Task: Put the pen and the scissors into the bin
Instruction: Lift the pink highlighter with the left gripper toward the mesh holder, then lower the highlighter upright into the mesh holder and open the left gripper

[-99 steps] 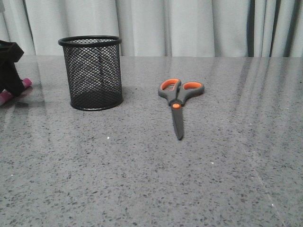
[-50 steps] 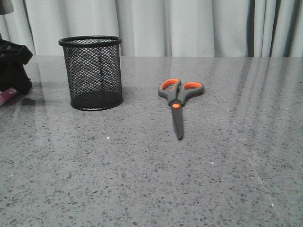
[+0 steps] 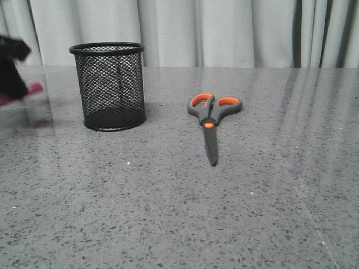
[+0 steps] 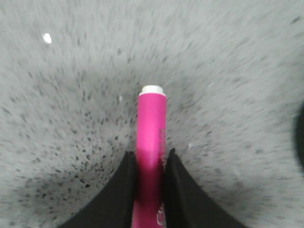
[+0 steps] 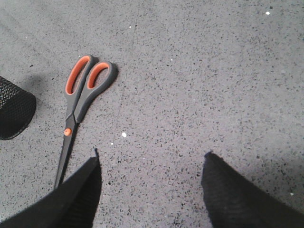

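At nine o'clock of the bin (image 3: 107, 87), your left gripper (image 4: 150, 167) is clamped on the pen (image 4: 151, 142). Carry it above the rim, point it down, then release. Right gripper (image 5: 149, 176) hangs spread; scissors (image 3: 211, 116) lie at three o'clock.

Cup (image 3: 107, 87) stands left of scissors (image 3: 211, 120), both on table (image 3: 168, 213). Pen (image 4: 150, 142) far left of cup, off the table, between left gripper (image 4: 149, 166) fingers.

Magenta pen (image 4: 151, 142) held off the table at far left; black mesh bin (image 3: 109, 87) upright; closed grey-orange scissors (image 3: 210, 120) flat right of it, apart.
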